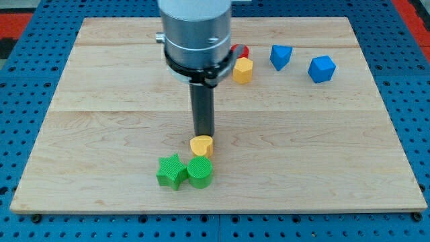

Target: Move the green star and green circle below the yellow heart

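The yellow heart (201, 145) lies on the wooden board (101, 101) a little below its middle. The green circle (200, 173) sits just under the heart, touching or nearly touching it. The green star (172, 171) lies against the circle's left side. My tip (203, 136) stands right at the heart's top edge, above both green blocks.
A yellow hexagon block (242, 70) lies near the view's top, with a red block (241, 50) partly hidden behind the arm next to it. Two blue blocks (281, 56) (322, 68) lie at the top right. A blue pegboard surrounds the board.
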`<act>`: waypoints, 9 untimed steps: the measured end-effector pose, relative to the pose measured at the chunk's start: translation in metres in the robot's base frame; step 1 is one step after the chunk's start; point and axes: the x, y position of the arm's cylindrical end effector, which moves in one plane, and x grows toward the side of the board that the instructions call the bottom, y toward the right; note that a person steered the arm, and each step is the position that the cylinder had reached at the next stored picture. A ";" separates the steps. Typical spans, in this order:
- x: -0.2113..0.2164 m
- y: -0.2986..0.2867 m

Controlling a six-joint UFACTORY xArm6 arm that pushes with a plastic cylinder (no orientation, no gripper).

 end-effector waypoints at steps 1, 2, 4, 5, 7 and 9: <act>0.000 -0.006; 0.000 -0.041; 0.007 -0.108; 0.052 -0.104; 0.072 -0.093; 0.069 -0.035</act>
